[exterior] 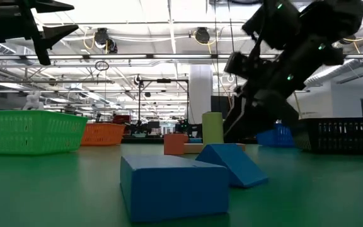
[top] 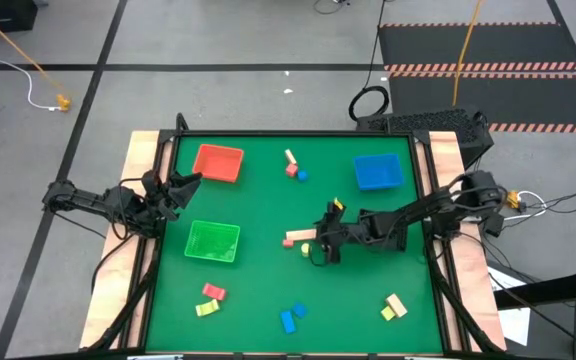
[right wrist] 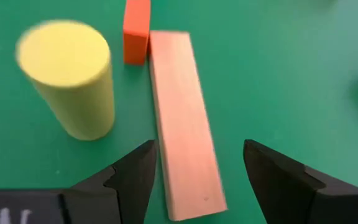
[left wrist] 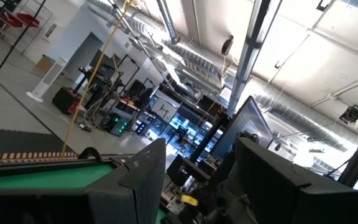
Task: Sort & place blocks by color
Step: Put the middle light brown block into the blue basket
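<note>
Green table [top: 268, 290]: perhaps thirteen blocks [top: 298, 237], four trays [top: 218, 163].

We are seeing the right gripper [right wrist: 197, 177] standing open astride the long tan wooden bar [right wrist: 184, 118], gaps showing both sides. At ten o'clock, the upright yellow wooden cylinder [right wrist: 70, 74] is crowding near; the small orange-red block [right wrist: 137, 28] is touching the bar's far end.

The tan bar [right wrist: 185, 118] looks like bare wood with a smooth matt face, and the yellow cylinder [right wrist: 70, 78] beside it is painted matt. The green table cover [right wrist: 278, 68] looks matt, while the green basket [exterior: 27, 131] is plastic mesh.
</note>
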Motion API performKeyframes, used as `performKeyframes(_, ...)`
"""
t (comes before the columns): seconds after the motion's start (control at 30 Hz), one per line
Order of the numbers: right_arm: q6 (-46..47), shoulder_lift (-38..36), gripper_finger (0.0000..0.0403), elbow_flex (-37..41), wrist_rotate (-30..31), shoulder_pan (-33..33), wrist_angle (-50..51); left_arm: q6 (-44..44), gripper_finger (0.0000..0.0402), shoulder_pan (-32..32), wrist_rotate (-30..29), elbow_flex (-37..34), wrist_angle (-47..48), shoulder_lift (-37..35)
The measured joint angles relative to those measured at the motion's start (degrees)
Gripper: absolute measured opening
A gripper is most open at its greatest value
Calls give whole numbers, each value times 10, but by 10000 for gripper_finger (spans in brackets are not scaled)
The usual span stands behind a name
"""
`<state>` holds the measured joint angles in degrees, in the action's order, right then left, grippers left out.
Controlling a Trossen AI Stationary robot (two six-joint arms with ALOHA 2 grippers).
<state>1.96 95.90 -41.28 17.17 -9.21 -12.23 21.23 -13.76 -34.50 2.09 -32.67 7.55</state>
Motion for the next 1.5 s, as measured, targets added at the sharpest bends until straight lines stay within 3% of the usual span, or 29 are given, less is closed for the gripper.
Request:
performKeyframes(0.27, 57, 7, 234, 0, -60, 51, 5, 0, 195, 0, 0, 0, 0, 0)
performKeyframes(0.47, 70, 7, 189, 0, -110, 63, 24, 0, 195, 0, 0, 0, 0, 0)
performKeyframes(0.73, 89, 6, 120, -1, -113, 62, 32, 0, 195, 0, 0, 0, 0, 0)
performKeyframes(1.07, 125, -32, 117, 1, -114, 70, 46, 0, 195, 0, 0, 0, 0, 0)
performKeyframes(1.2, 138, -98, 117, 1, -71, 95, 86, 0, 195, 0, 0, 0, 0, 0)
performKeyframes(1.5, 222, -273, 117, 0, 71, 180, 373, 0, 195, 3, 0, 0, -10, 0)
